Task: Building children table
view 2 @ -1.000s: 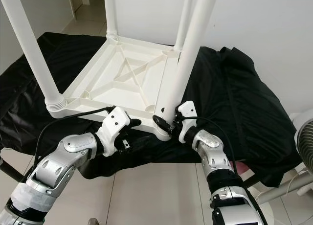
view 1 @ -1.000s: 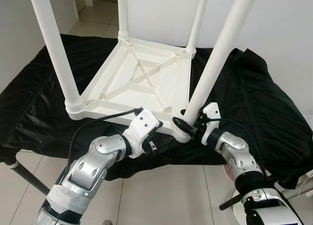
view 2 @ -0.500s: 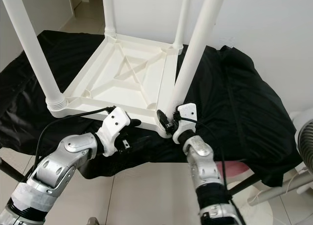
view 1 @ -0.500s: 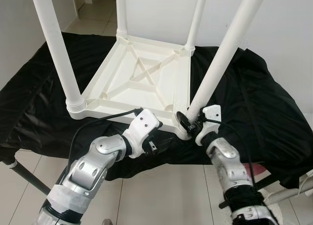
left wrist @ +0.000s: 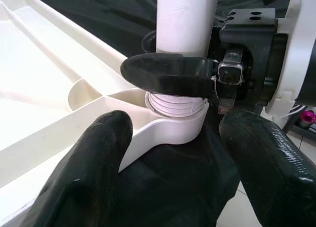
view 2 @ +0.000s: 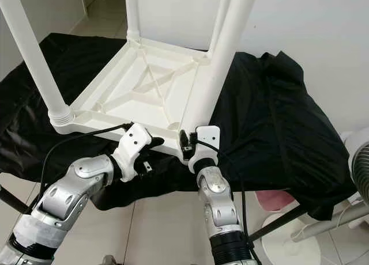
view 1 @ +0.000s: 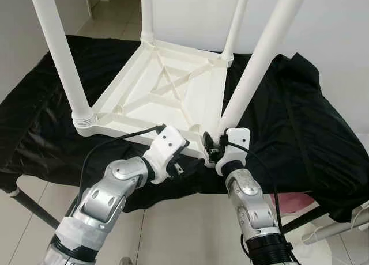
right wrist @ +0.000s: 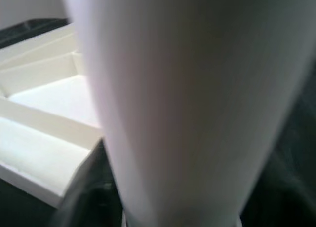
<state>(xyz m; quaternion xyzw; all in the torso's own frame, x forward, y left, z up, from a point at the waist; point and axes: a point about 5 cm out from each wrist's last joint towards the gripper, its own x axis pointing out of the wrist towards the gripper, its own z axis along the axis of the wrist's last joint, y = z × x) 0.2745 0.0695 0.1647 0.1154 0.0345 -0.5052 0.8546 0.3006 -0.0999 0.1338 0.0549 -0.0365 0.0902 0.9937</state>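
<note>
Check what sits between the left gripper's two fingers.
Left wrist view: between the left gripper fingers lies the tabletop corner socket on black cloth.

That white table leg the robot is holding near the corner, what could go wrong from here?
The right claw grips the near leg just above its threaded socket, and the leg looks tilted compared with the others. If so, it might cross-thread or jam. The upturned tabletop lies on loose black cloth, so it could slide or turn under the twisting. The left claw is open at that corner, gripping nothing, so little steadies it.
</note>
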